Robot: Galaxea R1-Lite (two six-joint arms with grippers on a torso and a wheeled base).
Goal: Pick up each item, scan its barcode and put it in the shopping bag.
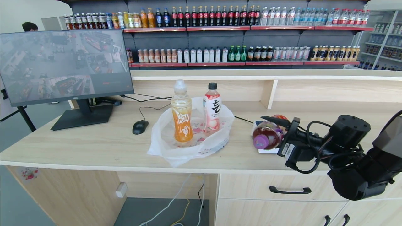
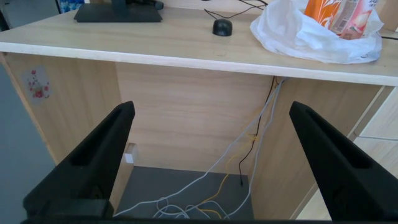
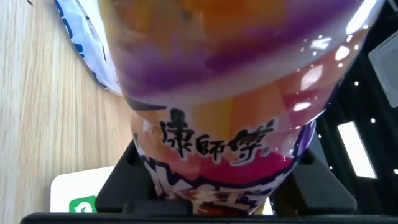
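The clear plastic bottle with the purple cap and purple-and-orange label (image 1: 265,135) is held lying on its side, cap turned toward the front edge of the table, just above a flat white device (image 1: 266,151) that lies on the light wooden table (image 1: 94,144). This device is judged to be the scanner, though whether the bottle touches it cannot be told. The bottle is pinched around its body by the right claw (image 1: 279,130), and in the right wrist view the black fingers (image 3: 124,180) are seen pressed against both sides of the label. The step in hand is therefore judged to be the scanning of this third item. Beside it, toward the robot's left, the white plastic shopping bag (image 1: 163,147) lies open on the table, and two bottles are already stood upright in it: a clear one with orange drink and a white cap (image 1: 181,119), and a pink-and-white one with a black cap (image 1: 212,110). For the next move the bottle must be lifted from the device, carried sideways over the rim of the bag, turned upright and lowered into the free space, which is small, so the two standing bottles could be knocked over. The left claw (image 2: 211,155) is spread wide with nothing in it, below the level of the table top and in front of the table. Farther off, a black mouse (image 1: 140,126) and a dark monitor (image 1: 62,62) are placed on the table.
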